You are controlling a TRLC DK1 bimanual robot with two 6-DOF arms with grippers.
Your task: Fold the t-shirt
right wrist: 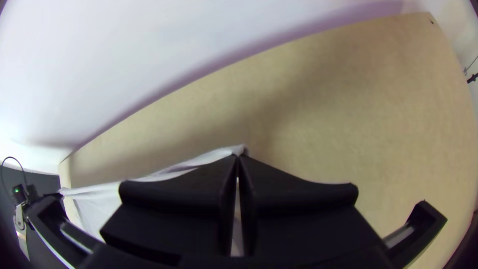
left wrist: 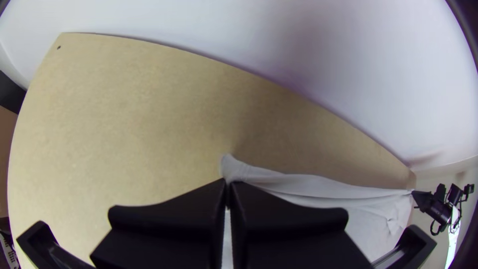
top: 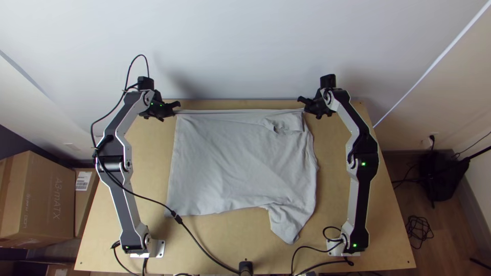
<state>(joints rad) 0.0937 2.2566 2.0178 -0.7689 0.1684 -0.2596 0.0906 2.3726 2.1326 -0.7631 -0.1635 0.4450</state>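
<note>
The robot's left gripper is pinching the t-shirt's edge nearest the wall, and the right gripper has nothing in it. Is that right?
Not quite: the right gripper isn't empty. The right wrist view shows its fingers shut on a corner of the t-shirt. The rest is right: the left gripper is pinching the edge nearest the wall.

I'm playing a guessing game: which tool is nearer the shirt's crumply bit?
Right. The right tool is just beside the crumply bit; the left tool is away across the shirt.
</note>
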